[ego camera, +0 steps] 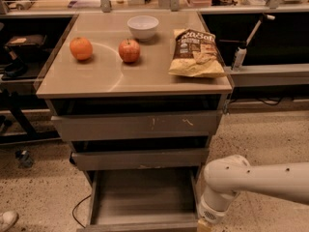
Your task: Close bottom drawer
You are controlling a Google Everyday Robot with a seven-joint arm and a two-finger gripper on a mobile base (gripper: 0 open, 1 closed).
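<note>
The bottom drawer [142, 197] of the grey-brown cabinet stands pulled out, its shallow wood-grain tray empty; its front edge [140, 226] runs along the bottom of the view. My white arm [241, 180] comes in from the right and bends down at the drawer's front right corner. The gripper [205, 224] hangs there at the bottom edge, mostly cut off by the frame, just beside the drawer front.
Above are the mid-width drawer front [140, 158] and the wide scuffed one [140, 125]. On the cabinet top lie an orange [80, 48], an apple [129, 50], a white bowl [143, 26] and a chip bag [195, 52]. A cable [77, 211] lies on the floor at left.
</note>
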